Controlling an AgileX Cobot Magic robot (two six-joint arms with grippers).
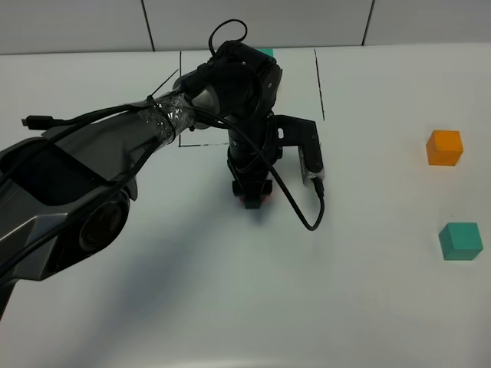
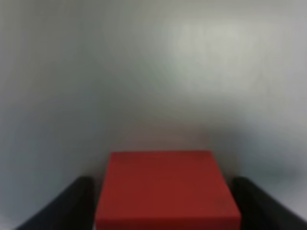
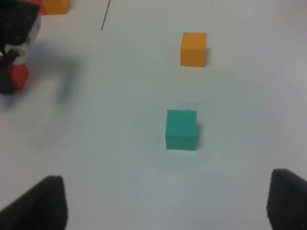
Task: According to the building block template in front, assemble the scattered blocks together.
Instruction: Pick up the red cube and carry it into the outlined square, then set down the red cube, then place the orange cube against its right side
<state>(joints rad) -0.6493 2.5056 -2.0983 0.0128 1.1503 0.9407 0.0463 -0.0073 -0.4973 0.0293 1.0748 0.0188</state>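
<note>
Setting the left gripper (image 2: pixel 162 182) low over the white table (image 2: pixel 153 72), with one dark finger (image 2: pixel 72 203) close against each side of the red cube (image 2: pixel 165 191); not being able to tell through the blur whether clamping those faces or standing just off them, but judging the cube to be sitting flat on the surface directly under the wrist. Probably placing it here as the anchor piece for the copy, just outside the black outline (image 1: pixel 318 84) and so within easy comparison of the template (image 1: pixel 265 52), lying farther off inside that outline and mostly hidden behind the arm, apart from one teal corner. Leaving the orange cube (image 1: pixel 445 147) and the teal cube (image 1: pixel 460 241) well apart from this hand, over on the other arm's side, likely as pickups meant for the right gripper (image 3: pixel 168 182). Holding that gripper spread wide with nothing in it, hovering above the table with the teal cube just ahead of its fingers and the orange cube farther ahead, apparently waiting for a turn.
</note>
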